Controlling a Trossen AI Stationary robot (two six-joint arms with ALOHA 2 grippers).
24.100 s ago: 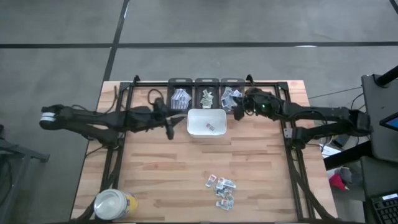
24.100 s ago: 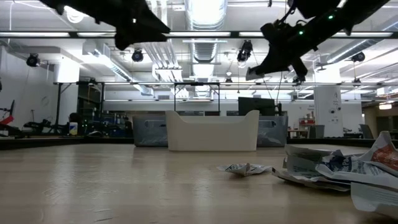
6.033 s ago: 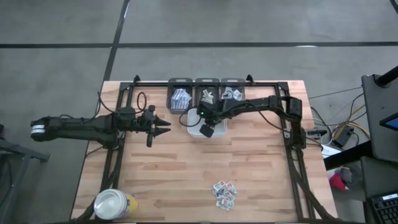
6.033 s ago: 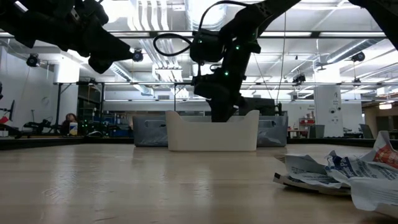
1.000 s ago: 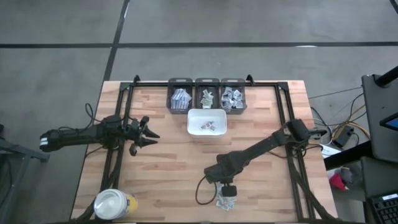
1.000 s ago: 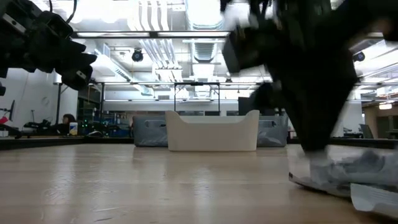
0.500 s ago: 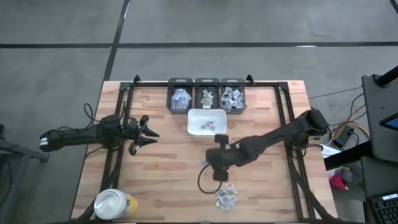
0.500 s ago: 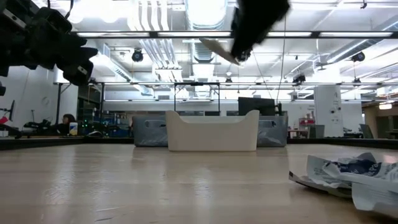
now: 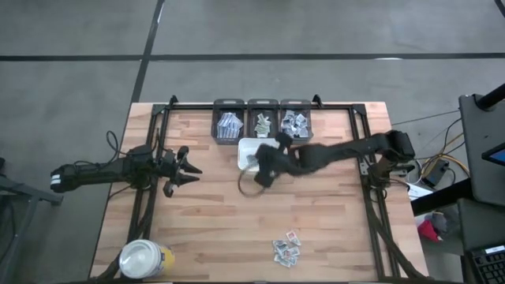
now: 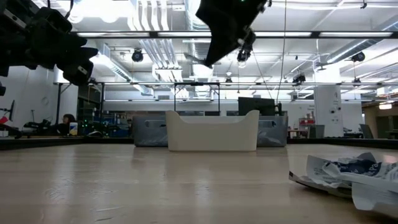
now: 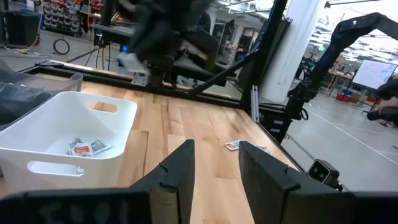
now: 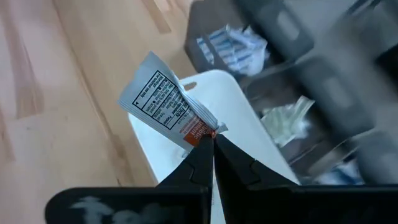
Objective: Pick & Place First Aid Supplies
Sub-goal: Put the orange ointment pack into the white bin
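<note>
My right gripper is shut on one first aid packet, white with black print and a red end. It hangs above the left part of the white tray, as the high view and the low view show. The tray has a few packets lying on its floor. More first aid supplies lie in a loose pile on the table near its front edge. My left gripper waits open and level at the table's left, its fingers pointing right, past the tray's front. My right gripper pinches the packet's red-printed end between its two fingertips. The fingers slant down toward the tray. The rest of the packet sticks out beyond the fingertips, lifted clear of table and tray.
Three dark bins with sorted packets stand behind the tray along the far edge. A round yellow jar with a white lid sits at the near left corner. Bare wooden table lies between tray and pile. A black frame runs along the sides.
My right gripper has risen from the pile near the front edge and swung toward the far edge, to above the tray, turning as it went. It carries the packet with it, lifted clear. The pile stays where it was.
</note>
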